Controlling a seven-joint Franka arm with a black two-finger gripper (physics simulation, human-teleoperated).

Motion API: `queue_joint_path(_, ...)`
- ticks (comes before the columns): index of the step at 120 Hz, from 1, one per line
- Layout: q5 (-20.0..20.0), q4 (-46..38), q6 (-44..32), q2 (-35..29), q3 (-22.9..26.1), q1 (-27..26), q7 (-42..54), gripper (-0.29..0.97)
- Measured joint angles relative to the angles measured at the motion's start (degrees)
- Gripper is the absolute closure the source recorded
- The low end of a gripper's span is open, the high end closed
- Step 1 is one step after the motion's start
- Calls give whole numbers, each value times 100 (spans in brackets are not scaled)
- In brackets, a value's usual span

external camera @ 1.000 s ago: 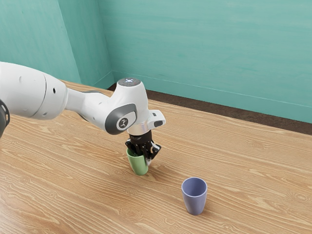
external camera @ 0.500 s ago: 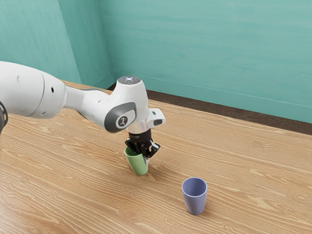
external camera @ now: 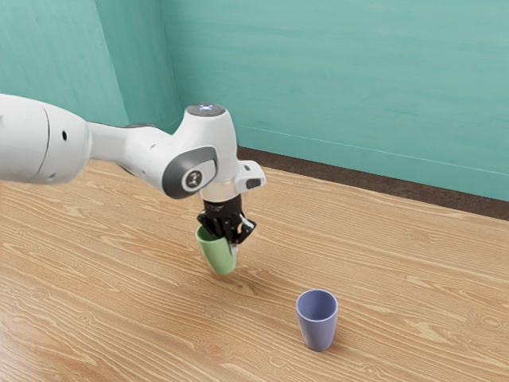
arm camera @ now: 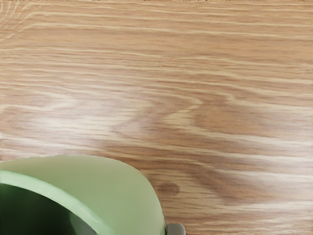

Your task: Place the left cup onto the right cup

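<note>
A green cup (external camera: 215, 252) hangs tilted a little above the wooden table, its rim pinched by my black gripper (external camera: 225, 238), which is shut on it. In the wrist view the green cup (arm camera: 78, 196) shows large and blurred just under my hand, over bare wood. A blue-purple cup (external camera: 317, 319) stands upright on the table, toward the exterior view's right and nearer the front, apart from the green cup.
The wooden table (external camera: 398, 239) stretches wide on all sides of both cups. Teal walls (external camera: 342, 72) close off the back, with a dark baseboard (external camera: 374, 181) behind the table's far edge.
My gripper has risen with the green cup, lifting it off the table and slightly toward the exterior view's left. The blue-purple cup has stayed put.
</note>
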State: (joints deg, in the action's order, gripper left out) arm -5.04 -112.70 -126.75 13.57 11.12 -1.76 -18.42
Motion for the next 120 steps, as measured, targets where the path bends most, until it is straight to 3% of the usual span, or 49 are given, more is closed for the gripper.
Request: queue_joint_path(120, -851, 1185, 1942, -684, 1765, -14, -1432, 78)
